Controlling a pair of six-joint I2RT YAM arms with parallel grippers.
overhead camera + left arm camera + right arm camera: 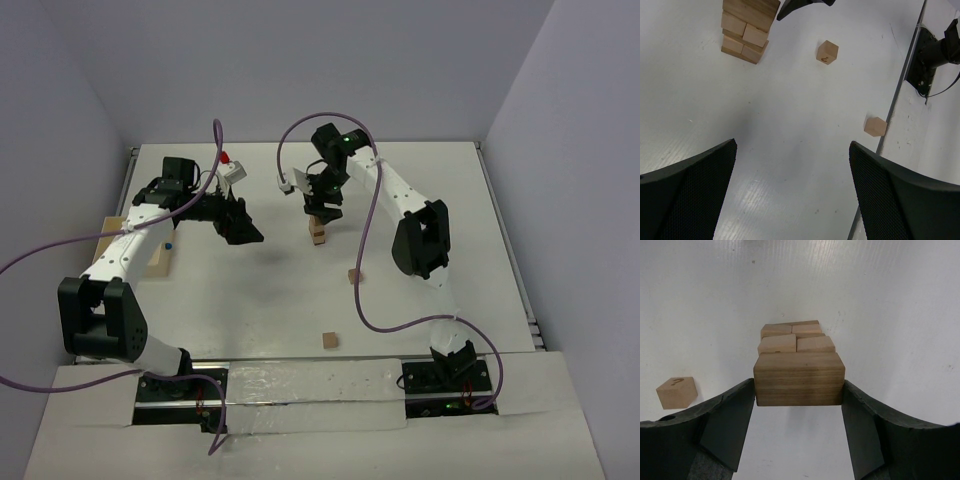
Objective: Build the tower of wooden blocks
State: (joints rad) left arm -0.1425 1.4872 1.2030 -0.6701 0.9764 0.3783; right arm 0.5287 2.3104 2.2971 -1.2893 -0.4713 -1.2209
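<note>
The tower (pixel 318 234) of tan wood blocks stands at the table's middle back and also shows in the left wrist view (pixel 746 30). A long wood block (pixel 799 378) lies across its top. My right gripper (pixel 798 385) straddles that block with a finger right at each end; I see no gap, and cannot tell whether they still press. Two loose cubes lie nearer: one (pixel 354 275) beside the tower, one (pixel 328 341) by the front edge. My left gripper (pixel 792 144) hovers open and empty over bare table, left of the tower.
A pale shallow tray (pixel 160 258) sits at the left edge, under the left arm. Purple cables loop over both arms. The table's front edge with the right arm's base (pixel 935 55) lies just in front of the near cube (pixel 875 126).
</note>
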